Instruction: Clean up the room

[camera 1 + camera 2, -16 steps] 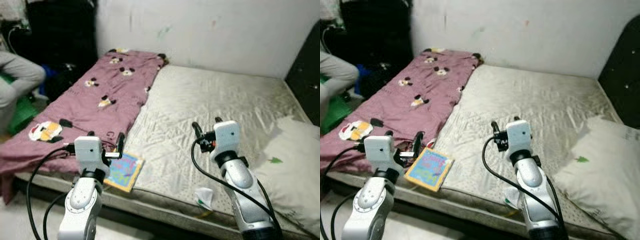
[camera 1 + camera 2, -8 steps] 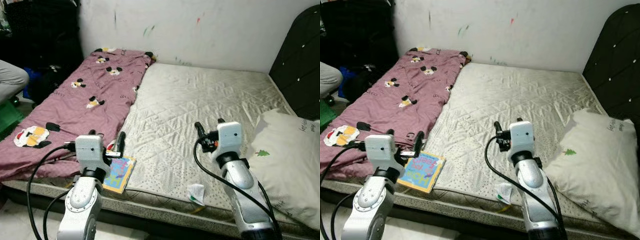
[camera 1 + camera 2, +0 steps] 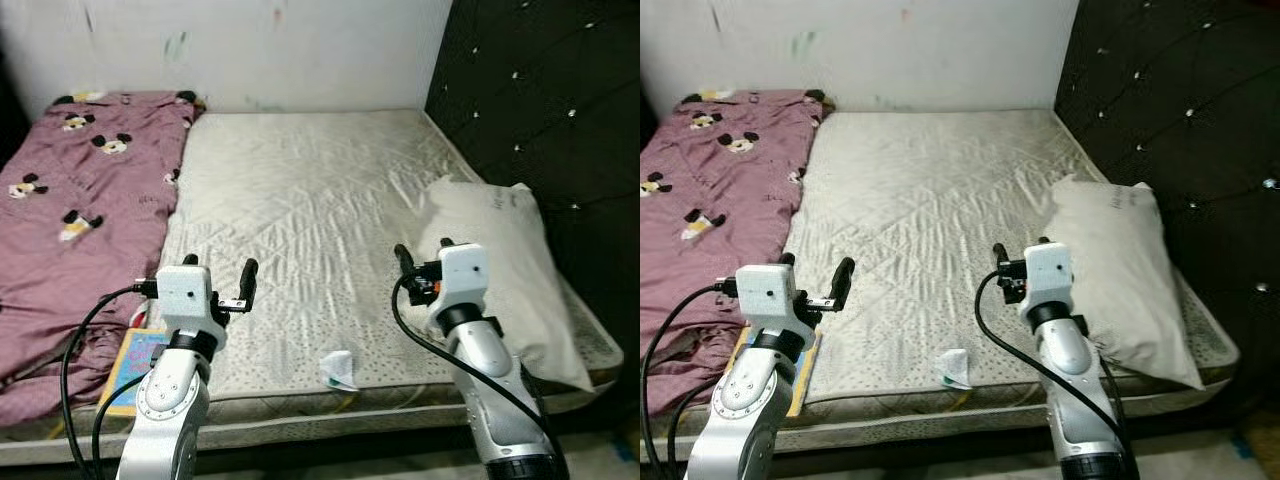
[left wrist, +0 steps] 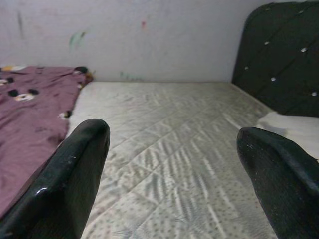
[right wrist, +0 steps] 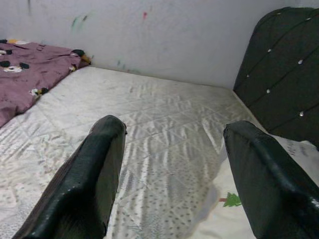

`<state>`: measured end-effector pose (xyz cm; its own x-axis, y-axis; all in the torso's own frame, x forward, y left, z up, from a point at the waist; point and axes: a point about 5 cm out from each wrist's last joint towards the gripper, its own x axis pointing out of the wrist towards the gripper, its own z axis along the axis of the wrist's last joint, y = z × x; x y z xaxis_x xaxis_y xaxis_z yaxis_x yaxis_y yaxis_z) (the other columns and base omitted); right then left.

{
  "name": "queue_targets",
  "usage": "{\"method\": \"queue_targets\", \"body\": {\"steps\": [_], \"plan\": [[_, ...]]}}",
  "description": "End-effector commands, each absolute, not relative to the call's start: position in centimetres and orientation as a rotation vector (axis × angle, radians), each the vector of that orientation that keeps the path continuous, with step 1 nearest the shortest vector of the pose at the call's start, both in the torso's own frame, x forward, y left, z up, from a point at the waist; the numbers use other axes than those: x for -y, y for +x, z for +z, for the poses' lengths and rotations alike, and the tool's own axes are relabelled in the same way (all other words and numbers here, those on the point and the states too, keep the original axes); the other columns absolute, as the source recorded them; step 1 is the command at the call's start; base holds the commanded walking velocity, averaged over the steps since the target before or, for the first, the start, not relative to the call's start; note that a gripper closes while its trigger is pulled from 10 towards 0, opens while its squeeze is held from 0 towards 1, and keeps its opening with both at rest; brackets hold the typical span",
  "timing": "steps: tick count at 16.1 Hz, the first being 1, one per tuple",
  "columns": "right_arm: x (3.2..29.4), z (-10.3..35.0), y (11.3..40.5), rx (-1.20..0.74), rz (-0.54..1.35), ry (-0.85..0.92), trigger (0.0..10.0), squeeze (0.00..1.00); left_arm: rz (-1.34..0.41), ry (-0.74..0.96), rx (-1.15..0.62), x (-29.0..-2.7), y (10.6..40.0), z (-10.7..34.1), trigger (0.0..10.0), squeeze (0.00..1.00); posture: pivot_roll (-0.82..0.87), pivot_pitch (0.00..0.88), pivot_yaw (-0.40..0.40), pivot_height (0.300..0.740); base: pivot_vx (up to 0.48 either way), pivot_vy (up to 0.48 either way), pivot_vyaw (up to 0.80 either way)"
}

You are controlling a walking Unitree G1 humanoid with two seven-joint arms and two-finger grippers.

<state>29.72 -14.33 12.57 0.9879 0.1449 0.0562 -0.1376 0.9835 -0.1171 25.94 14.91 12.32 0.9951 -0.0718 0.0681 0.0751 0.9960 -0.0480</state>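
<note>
Two tools spread, empty: left tool [image 3: 219,279], right tool [image 3: 421,257] | pillow [image 3: 500,260] print unreadable | book [image 3: 130,368] title unreadable

No readable text anywhere. Pillow [image 3: 495,255] has faint grey lettering near its top, too small to read. Purple blanket [image 3: 70,190] shows cartoon prints, faint lettering illegible. Book [image 3: 135,368] cover unreadable.

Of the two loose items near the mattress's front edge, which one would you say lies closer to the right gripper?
The crumpled white wrapper, between the arms; the colourful book lies beside the left arm.
</note>
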Motion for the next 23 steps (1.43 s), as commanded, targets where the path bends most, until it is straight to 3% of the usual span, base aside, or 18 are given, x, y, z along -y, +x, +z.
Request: {"method": "queue_targets", "body": {"steps": [1, 8, 12, 23], "plan": [[14.11, 12.81, 29.83, 0.074, 0.148, -0.109, 10.0, 0.0, -0.063, -0.043, 0.057, -15.17, 25.85, 12.07, 10.0, 0.0, 0.05, 0.0, -0.03, 0.74, 0.0, 0.0, 0.0], [14.13, 12.6, 29.84, 0.062, 0.153, -0.105, 10.0, 0.0, -0.066, -0.063, 0.051, -15.07, 25.85, 11.95, 10.0, 0.0, 0.05, 0.0, -0.033, 0.74, 0.0, 0.0, 0.0], [14.19, 12.61, 29.9, 0.062, 0.152, -0.103, 10.0, 0.0, -0.064, -0.063, 0.05, -15.09, 25.82, 11.95, 10.0, 0.0, 0.06, 0.0, -0.034, 0.74, 0.0, 0.0, -0.75], [13.91, 12.55, 29.99, 0.06, 0.144, -0.129, 10.0, 0.0, -0.056, -0.062, 0.05, -15.24, 26.04, 12.01, 10.0, 0.0, 0.05, 0.0, -0.033, 0.74, 0.0, 0.0, 0.0]]}}
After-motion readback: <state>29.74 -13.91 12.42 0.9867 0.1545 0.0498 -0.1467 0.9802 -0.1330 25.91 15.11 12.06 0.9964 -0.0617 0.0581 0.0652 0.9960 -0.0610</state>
